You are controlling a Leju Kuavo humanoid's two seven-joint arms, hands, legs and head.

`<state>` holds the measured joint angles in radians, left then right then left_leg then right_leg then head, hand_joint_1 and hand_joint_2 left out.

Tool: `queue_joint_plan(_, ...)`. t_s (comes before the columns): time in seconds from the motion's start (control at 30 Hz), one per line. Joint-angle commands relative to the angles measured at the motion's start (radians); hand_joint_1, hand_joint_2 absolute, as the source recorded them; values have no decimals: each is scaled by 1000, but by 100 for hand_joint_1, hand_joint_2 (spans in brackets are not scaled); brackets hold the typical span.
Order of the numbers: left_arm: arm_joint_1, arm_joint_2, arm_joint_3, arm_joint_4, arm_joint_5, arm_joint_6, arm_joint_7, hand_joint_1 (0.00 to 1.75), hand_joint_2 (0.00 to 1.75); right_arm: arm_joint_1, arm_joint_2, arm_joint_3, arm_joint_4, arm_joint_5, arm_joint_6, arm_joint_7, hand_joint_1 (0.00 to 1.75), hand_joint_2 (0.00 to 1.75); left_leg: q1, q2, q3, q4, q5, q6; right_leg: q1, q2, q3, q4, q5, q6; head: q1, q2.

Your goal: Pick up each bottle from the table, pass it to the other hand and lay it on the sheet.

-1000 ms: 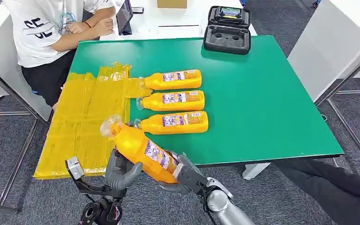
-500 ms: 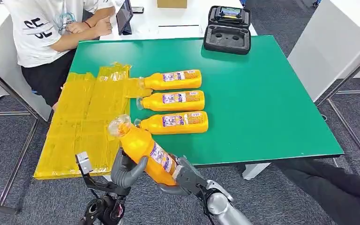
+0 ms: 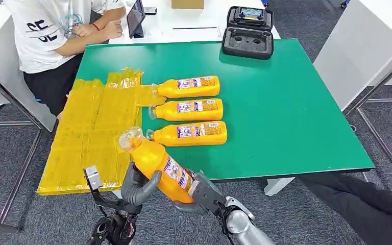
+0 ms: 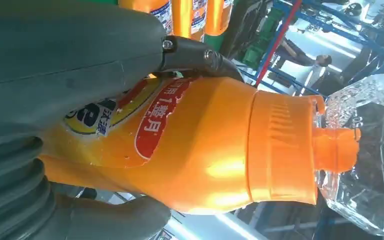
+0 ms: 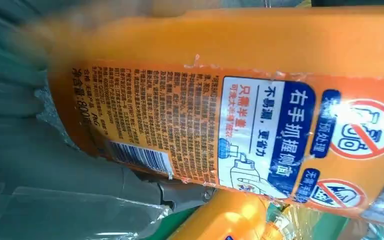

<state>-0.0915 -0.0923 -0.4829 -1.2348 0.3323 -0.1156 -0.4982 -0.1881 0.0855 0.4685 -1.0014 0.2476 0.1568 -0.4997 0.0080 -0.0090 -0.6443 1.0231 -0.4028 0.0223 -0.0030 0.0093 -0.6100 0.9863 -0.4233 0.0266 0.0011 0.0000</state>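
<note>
Table (image 3: pixel 286 102): green; we see three bottles (image 3: pixel 190 109) lying flat on it, caps toward the sheet.
Sheet (image 3: pixel 89 138): yellow, over the table's left edge.
Held bottle (image 3: pixel 155 164): off the near edge, long axis tilted, clear cap up and away toward the sheet.
Left hand (image 3: pixel 139 185): fingers curled round the body.
Right hand (image 3: pixel 198 193): at the base, apparently gripping; fingers partly hidden.

Even, bright overhead light; the counter (image 3: pixel 286 112) shows soft, faint shadows. The bottle (image 4: pixel 205 155) in the left hand (image 4: pixel 55 75) carries a glare patch. By the right hand (image 5: pixel 55 190), the bottle's base end blurs.
</note>
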Motion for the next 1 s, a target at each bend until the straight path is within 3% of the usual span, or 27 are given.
queue_joint_plan(0.03,0,22,-34,32,-4,0,11,175,175,-39,-13,20,32,6,-35,-3,2,175,0,3,8,-2,-3,-1,0,1,7,-2,-2,-1,0,0)
queue_joint_plan(0.1,8,20,-21,18,-7,24,12,175,175,-30,-7,6,8,-9,-58,2,0,175,0,3,7,-2,-3,-1,0,1,7,-2,-2,-1,0,0)
queue_joint_plan(0.13,8,21,-18,15,-8,29,12,175,175,-28,-5,2,1,-13,-64,5,0,0,0,2,4,-1,-1,-1,0,1,3,-1,-1,0,0,0)
queue_joint_plan(0.67,16,28,35,-43,53,149,15,175,175,-16,8,-23,-42,-82,-93,42,0,0,0,2,6,-1,-2,-1,0,1,5,-1,-2,-1,0,0)
queue_joint_plan(1.0,-27,39,180,-87,25,274,-42,175,175,1,-1,-33,-71,-125,-65,40,0,0,0,0,2,-1,-1,-1,0,-1,2,-1,-1,0,0,0)
